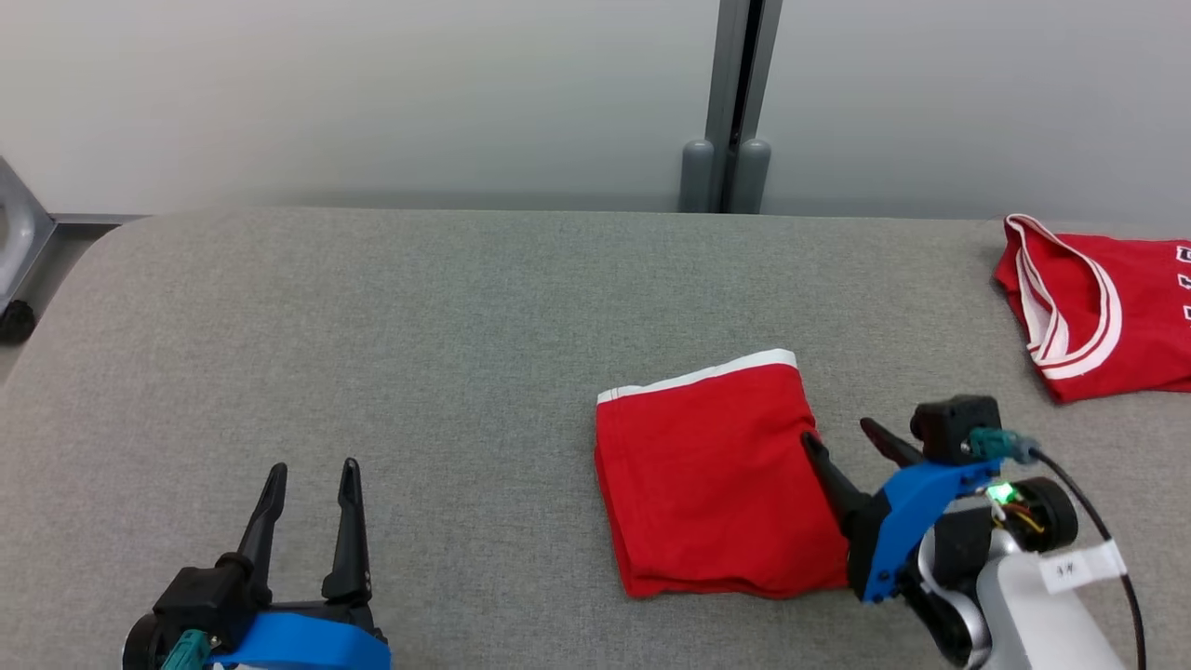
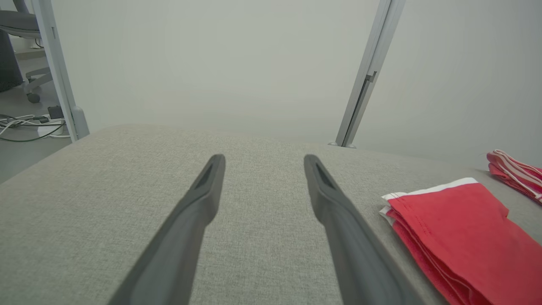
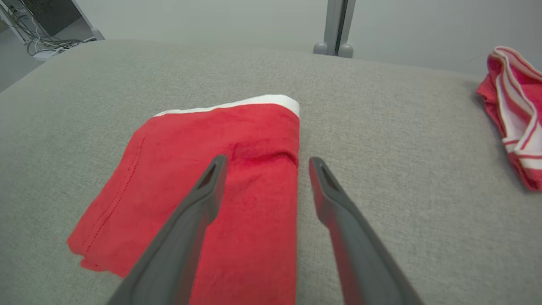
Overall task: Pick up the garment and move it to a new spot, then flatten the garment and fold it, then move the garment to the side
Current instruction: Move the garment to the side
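A small white label (image 1: 1070,566) on the right forearm carries faint marks too small to read. A second red garment (image 1: 1107,316) with white stripes lies at the desk's far right corner. White lettering shows on it at the picture's edge, cut off and unreadable.

The garment (image 1: 716,475), red with a white band along its far edge, lies folded into a neat rectangle on the grey desk (image 1: 419,354), right of centre. In the left wrist view its stacked layers (image 2: 461,228) show along the left side.

The right fingers (image 1: 833,479) stand wide apart and hold nothing. They point up and to the left at the garment's right edge. In the right wrist view that edge runs between them: one finger (image 3: 203,199) is over the red cloth (image 3: 178,178), and the other is over bare desk just beside it. Whether either tip touches the cloth cannot be told. The striped garment (image 3: 512,114) lies well apart from them, to the far right.

The left fingers (image 1: 349,530) are also wide and empty, pointing away from the robot over bare desk near its front edge, well apart from the garment. In their own view (image 2: 203,199) the garment lies off to the right, with the striped one (image 2: 514,173) beyond it.
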`<state>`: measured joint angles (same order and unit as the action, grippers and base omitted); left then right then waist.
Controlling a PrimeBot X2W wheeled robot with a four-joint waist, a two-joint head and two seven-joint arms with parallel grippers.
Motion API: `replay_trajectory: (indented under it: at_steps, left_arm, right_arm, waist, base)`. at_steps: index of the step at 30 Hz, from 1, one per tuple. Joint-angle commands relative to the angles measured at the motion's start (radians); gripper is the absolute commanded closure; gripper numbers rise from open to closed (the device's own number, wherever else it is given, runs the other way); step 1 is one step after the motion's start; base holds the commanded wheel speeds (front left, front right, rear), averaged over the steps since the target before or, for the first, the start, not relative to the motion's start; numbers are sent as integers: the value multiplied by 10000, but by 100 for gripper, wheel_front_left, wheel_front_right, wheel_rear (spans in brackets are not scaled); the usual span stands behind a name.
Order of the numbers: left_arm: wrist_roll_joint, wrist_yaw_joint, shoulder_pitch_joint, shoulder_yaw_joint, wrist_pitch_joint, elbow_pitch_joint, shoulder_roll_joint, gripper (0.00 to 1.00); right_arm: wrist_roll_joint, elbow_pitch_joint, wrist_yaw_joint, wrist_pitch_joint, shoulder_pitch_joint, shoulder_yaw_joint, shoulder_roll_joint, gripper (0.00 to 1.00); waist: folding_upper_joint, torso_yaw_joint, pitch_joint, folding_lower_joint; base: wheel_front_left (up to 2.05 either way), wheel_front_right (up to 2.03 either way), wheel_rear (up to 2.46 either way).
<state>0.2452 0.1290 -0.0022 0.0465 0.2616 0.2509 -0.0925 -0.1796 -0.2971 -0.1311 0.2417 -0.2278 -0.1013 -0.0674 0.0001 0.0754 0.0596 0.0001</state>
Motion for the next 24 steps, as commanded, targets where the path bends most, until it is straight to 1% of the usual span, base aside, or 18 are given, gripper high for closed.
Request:
replay_trajectory:
  at_steps: [1,3,4,10,14,18,21,22,23,24]
  left_arm:
    - [-59,12,-237,63,40,-86,-5,0]
    - [-73,12,-341,144,40,-159,18,0]
    - [-73,12,-341,144,40,-159,18,0]
    - [-46,15,-535,312,40,-303,69,0]
    - [-14,16,-647,400,40,-372,97,0]
    - [-6,16,-629,461,40,-386,104,0]
    - [-4,17,-583,466,40,-399,108,0]
    - [-3,17,-575,471,40,-397,117,0]
    - [4,17,-574,482,38,-394,129,0]
    - [5,15,-573,497,40,-390,139,0]
  right_arm:
    - [-117,-362,4,571,-586,67,-176,0]
    - [62,-852,2,1177,-980,141,-278,0]
    - [62,-852,2,1177,-980,141,-278,0]
    - [344,-2263,2,2082,-1759,904,-233,0]
    - [361,-2971,1,2285,-2009,1228,-126,0]
    - [31,-3662,-6,2630,-1949,1110,8,0]
    - [-285,-4001,-21,3190,-1823,720,123,0]
    - [-313,-4007,-24,3360,-1807,477,104,53]
    - [-368,-3906,-38,3372,-1810,223,-3,85]
    - [-400,-3812,-38,3380,-1801,5,-162,100]
  waist:
    - [-1,255,232,-1]
    - [-1,480,406,-1]
    - [-1,480,406,-1]
    - [-1,1125,855,-1]
    - [-1,1412,1063,-1]
    - [-1,1531,1104,-1]
    - [-1,1547,1092,-1]
    - [-1,1541,1088,-1]
    - [-1,1528,1087,-1]
    - [-1,1512,1085,-1]
  base:
    - [0,0,0]
    - [0,0,0]
    - [0,0,0]
    - [0,0,0]
    - [0,0,0]
    - [0,0,0]
    - [0,0,0]
    - [0,0,0]
    - [0,0,0]
    - [0,0,0]
